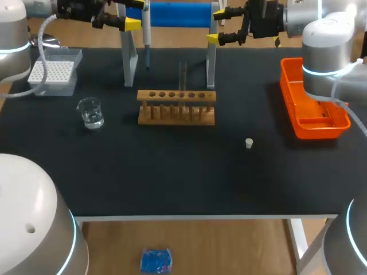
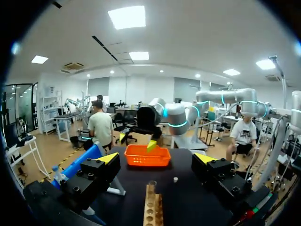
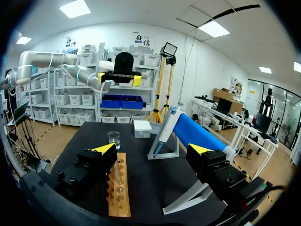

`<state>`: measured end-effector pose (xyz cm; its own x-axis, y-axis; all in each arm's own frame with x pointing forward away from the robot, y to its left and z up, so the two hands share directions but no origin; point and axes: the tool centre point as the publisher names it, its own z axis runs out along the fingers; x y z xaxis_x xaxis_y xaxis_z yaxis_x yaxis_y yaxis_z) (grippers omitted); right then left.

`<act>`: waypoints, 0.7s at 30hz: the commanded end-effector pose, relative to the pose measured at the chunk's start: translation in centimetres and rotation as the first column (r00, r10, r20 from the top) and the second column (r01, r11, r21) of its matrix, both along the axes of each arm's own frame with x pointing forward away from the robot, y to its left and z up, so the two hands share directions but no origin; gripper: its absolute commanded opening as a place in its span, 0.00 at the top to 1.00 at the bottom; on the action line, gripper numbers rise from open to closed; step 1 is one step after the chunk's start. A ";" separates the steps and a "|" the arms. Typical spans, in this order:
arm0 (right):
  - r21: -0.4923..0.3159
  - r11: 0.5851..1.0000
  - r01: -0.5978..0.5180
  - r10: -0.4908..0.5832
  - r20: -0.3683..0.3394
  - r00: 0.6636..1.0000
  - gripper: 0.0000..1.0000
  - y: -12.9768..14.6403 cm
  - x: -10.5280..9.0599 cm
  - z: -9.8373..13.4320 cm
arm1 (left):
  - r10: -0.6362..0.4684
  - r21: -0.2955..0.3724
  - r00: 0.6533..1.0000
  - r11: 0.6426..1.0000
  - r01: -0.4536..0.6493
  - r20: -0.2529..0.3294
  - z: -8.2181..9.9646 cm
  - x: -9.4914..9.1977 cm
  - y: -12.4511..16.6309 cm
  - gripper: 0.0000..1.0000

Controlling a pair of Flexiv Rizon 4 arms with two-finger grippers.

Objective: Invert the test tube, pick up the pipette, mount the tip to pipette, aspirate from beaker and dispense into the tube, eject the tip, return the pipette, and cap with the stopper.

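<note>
at the left of the black tabletop (image 1: 172,172) sits a box of tips (image 1: 53,74), with a small glass beaker (image 1: 90,112) holding a little clear liquid nearer the front. the left tool (image 2: 156,158) hangs high over the far edge, its fingers apart and holding nothing. just beside it the pipette (image 1: 147,34) rests on its stand (image 1: 131,63). in the middle is a wooden rack (image 1: 176,106), and the test tube (image 1: 183,75) stands upright in one of its holes, right of the middle. it is thin, clear glass, rising well above the rack, and i cannot tell which end is up. the right tool (image 1: 217,26) is also high at the far edge, open and empty. the white stopper (image 1: 249,143) lies alone nearer the front, well apart from the orange tray (image 1: 298,129) at the right. this looks like the very start, with inverting the tube as the step in hand. the next move likely calls for one tool to come down over the rack and close on the tube above the wood.
</note>
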<state>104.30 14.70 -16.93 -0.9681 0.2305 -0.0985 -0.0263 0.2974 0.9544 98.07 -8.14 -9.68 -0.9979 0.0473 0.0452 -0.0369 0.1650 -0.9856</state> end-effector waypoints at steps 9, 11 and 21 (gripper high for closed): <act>-0.003 1.000 -0.002 0.002 -0.002 1.000 0.00 -0.1 0.0 0.1 | 0.463 0.027 0.880 0.883 -0.468 0.104 -0.7 -10.6 -2.3 0.00; -0.003 1.000 -0.002 0.002 -0.002 1.000 0.00 -0.1 0.0 0.1 | 0.494 0.017 0.862 0.867 -0.499 0.112 -1.1 -11.5 -2.5 0.00; -0.003 1.000 -0.002 0.002 -0.002 1.000 0.00 -0.1 0.0 0.1 | 0.547 0.039 0.828 0.831 -0.555 0.123 -4.9 -12.0 -2.9 0.00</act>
<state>104.30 14.70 -16.92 -0.9681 0.2304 -0.0986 -0.0264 0.2974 0.9544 86.69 -10.99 -13.61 -0.9874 -0.1580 0.0084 -0.0446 0.2274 -0.9728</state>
